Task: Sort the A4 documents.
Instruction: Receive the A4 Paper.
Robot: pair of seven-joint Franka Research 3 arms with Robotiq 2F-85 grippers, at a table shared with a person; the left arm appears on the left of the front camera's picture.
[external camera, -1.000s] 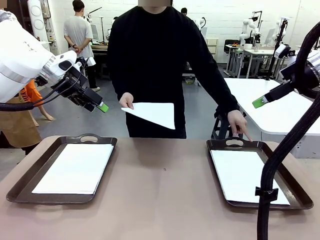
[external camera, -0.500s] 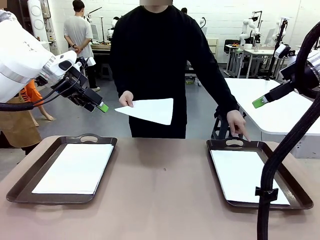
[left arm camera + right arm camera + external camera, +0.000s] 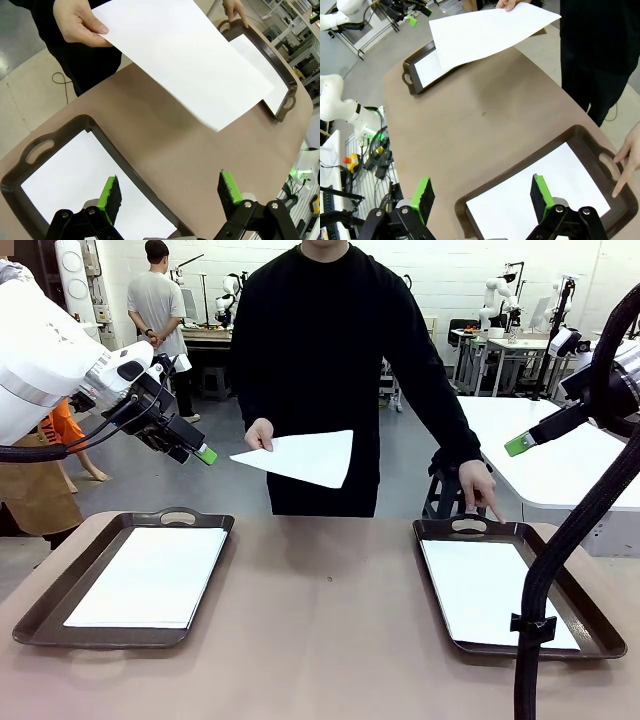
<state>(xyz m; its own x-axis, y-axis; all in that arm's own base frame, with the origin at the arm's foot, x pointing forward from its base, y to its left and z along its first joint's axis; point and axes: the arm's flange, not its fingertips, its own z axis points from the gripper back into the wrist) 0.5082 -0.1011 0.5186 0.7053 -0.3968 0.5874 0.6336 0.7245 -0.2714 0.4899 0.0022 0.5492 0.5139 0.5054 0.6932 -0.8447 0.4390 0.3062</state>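
The person across the table holds one white A4 document [image 3: 300, 458] [image 3: 185, 60] [image 3: 485, 30] in one hand above the far table edge. The other hand's finger [image 3: 485, 502] touches the handle of the right tray [image 3: 600, 635]. A second document [image 3: 150, 575] lies flat in the left tray [image 3: 45, 610], and a third [image 3: 490, 590] in the right tray. My left gripper [image 3: 204, 453] [image 3: 170, 190] hangs open above the left tray's far end, nothing between its green pads. My right gripper [image 3: 520, 445] [image 3: 481, 195] is open high over the right tray [image 3: 520, 155], also empty.
The brown tabletop [image 3: 320, 640] between the two dark trays is bare. A black cable [image 3: 535, 610] hangs down in front of the right tray. A white table [image 3: 540, 440] and a standing person [image 3: 155, 300] are in the background.
The person has raised the held sheet a little and shifted slightly to the right. Both arms and the trays stay as they were.
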